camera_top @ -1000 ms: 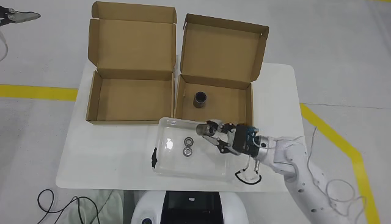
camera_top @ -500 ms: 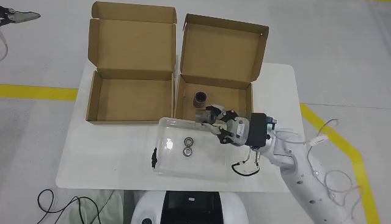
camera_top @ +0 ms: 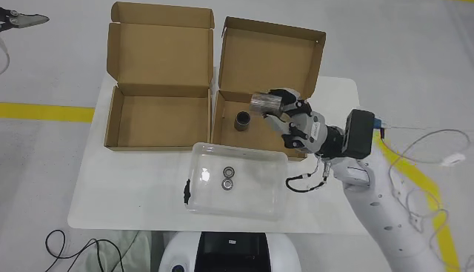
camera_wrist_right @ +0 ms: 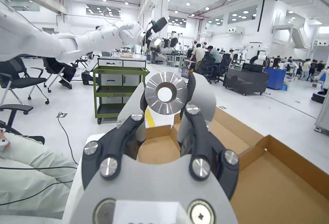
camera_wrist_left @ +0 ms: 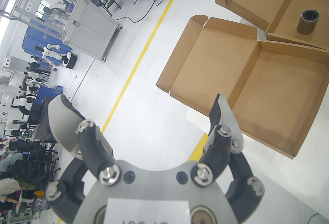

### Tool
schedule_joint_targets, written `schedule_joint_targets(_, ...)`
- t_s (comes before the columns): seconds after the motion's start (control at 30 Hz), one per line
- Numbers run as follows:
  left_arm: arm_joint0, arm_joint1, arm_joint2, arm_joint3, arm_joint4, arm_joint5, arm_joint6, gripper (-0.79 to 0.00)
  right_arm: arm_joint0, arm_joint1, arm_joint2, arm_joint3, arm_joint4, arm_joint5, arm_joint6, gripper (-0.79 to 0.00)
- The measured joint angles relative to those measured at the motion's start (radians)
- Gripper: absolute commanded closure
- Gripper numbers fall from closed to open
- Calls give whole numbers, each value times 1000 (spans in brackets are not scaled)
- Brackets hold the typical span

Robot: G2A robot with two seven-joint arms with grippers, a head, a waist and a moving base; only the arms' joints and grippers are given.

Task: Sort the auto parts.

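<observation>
My right gripper (camera_top: 275, 106) is shut on a silvery metal sleeve (camera_top: 262, 100) and holds it in the air above the right cardboard box (camera_top: 289, 127). The right wrist view shows the sleeve (camera_wrist_right: 164, 97) end-on, with a round hole, between the fingers (camera_wrist_right: 203, 96). A dark cylinder (camera_top: 243, 120) stands upright in that box, and the left wrist view shows the cylinder (camera_wrist_left: 308, 21) too. Two small ring bearings (camera_top: 228, 178) lie in the clear plastic tray (camera_top: 259, 198). My left gripper (camera_wrist_left: 140, 112) is open and holds nothing, far out over the floor to the left of the table (camera_top: 22, 18).
The left cardboard box (camera_top: 157, 120) has nothing in it, and its lid stands open at the back. A small black item (camera_top: 187, 190) sits at the tray's left edge. The white table (camera_top: 118, 190) has bare room left of the tray. Cables (camera_top: 304, 183) hang from the right arm.
My right gripper has risen from over the clear tray's back edge with the silvery sleeve. The bearings and the dark cylinder have stayed put.
</observation>
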Motion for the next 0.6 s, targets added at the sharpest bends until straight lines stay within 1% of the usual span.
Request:
schedule_joint_targets(0.3, 0, 0, 0, 0, 0, 0, 0, -785, 71, -16, -10, -6, 29, 5, -29, 0)
schedule_joint_targets(0.6, 0, 0, 0, 0, 0, 0, 0, -785, 84, -24, -10, -6, 15, 14, -21, 0)
